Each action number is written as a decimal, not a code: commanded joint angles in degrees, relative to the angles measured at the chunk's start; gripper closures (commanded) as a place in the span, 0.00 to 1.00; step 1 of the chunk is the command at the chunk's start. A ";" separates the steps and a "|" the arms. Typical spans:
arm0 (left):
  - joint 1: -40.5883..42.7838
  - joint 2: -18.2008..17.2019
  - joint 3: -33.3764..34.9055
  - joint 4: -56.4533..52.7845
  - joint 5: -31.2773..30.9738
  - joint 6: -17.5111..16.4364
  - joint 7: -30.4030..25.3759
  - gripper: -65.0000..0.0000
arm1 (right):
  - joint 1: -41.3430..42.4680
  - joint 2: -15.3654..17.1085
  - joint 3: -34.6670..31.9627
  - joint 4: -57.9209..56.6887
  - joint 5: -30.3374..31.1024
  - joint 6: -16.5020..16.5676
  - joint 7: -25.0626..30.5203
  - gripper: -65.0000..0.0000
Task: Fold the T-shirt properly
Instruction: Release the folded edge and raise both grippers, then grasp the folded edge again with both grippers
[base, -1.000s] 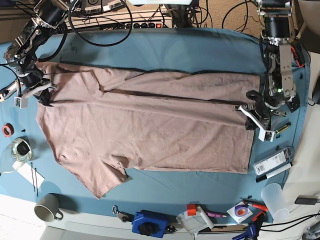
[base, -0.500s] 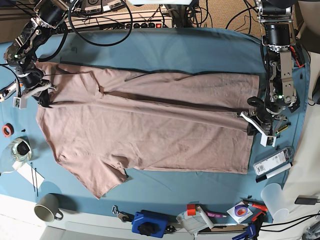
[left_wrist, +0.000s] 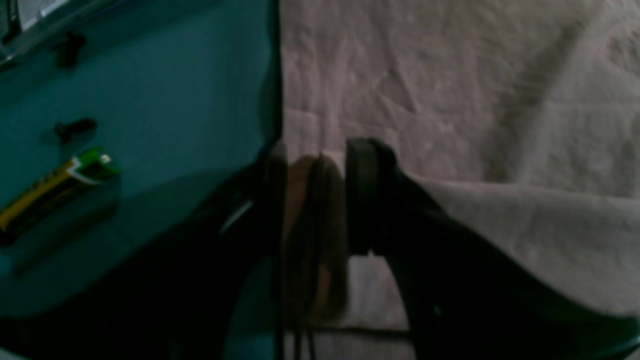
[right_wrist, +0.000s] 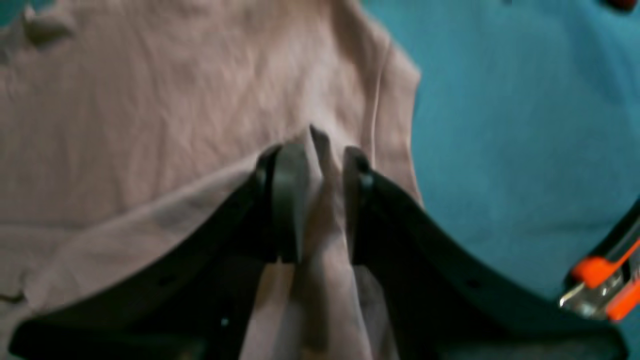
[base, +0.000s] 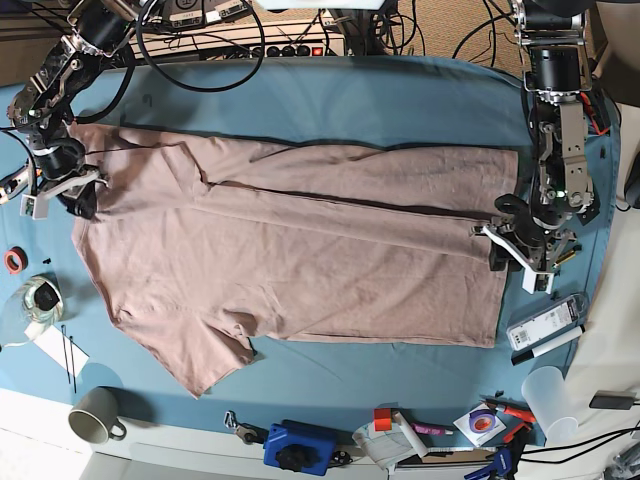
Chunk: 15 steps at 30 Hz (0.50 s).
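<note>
The T-shirt (base: 290, 240), soft wrinkled mauve-tan cotton, lies spread across the teal table cloth (base: 380, 100). A pinch of its left edge stands between the right gripper (right_wrist: 315, 165) jaws, slightly parted; left gripper (left_wrist: 315, 195) straddles the right hem, jaws apart

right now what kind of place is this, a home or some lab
Most likely a robotics lab bench, not a home: a power strip with tangled cables behind the teal table cloth, tools and tape rolls along the front edge, and two robot arms working on a T-shirt.
</note>
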 joint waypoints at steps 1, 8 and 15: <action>-1.31 -0.76 -0.22 0.98 -0.37 0.00 -1.33 0.68 | 1.20 1.57 0.33 0.81 1.01 0.09 1.27 0.77; -1.31 -0.76 -0.28 5.11 -0.39 0.61 5.07 0.68 | 3.30 5.25 0.39 0.83 7.93 0.20 -1.92 0.77; -1.25 -0.76 -0.26 14.38 -0.33 0.61 11.15 0.68 | 4.55 7.21 0.44 3.15 11.76 0.42 -6.54 0.77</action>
